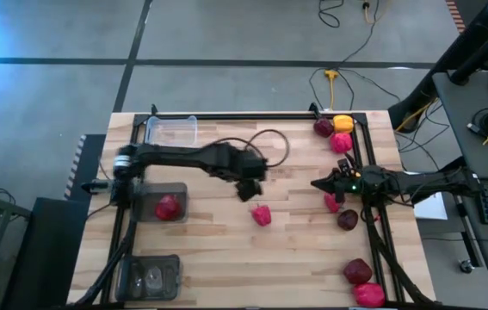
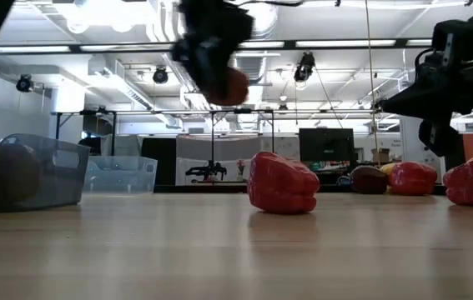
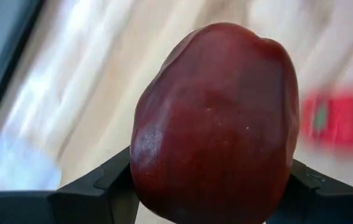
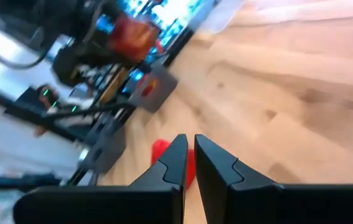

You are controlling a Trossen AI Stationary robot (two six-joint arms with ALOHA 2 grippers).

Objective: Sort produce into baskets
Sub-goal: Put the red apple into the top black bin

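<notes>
A dark maroon pepper (image 3: pixel 216 124) is held between the two fingers of the left gripper (image 1: pixel 248 185), clamped on both flanks and lifted well clear of the table (image 1: pixel 218 250); in the low view it hangs high above the boards; a grip already made and a carry in hand is the reading, with the drop not yet done.

Just beside that gripper, on its right-arm side, one bright red pepper (image 1: pixel 262 214) lies loose on the wood. Farther off, past the right gripper (image 1: pixel 318 183), whose fingers are pressed together on nothing, the rest of the produce is scattered along the table's right edge: a maroon piece (image 1: pixel 323 127), a yellow one (image 1: pixel 343 123) and a pinkish-red one (image 1: pixel 342 142) near the far corner; a red one (image 1: pixel 332 203) and a maroon one (image 1: pixel 348 220) just by the right gripper; a maroon one (image 1: pixel 357 271) and a red one (image 1: pixel 368 294) near the front corner.

On the opposite side of the left gripper, back along its own arm, three baskets are lined up: the middle dark tub (image 1: pixel 159 203) holds a single red pepper (image 1: pixel 168 207); the clear tub (image 1: pixel 171 131) at the far end appears empty; in the near dark tub (image 1: pixel 149 277) only a pale blur is seen, and its contents cannot be told.

The sorting is judged to be at an early stage: one piece binned, one in transit, about eight left on the table.
</notes>
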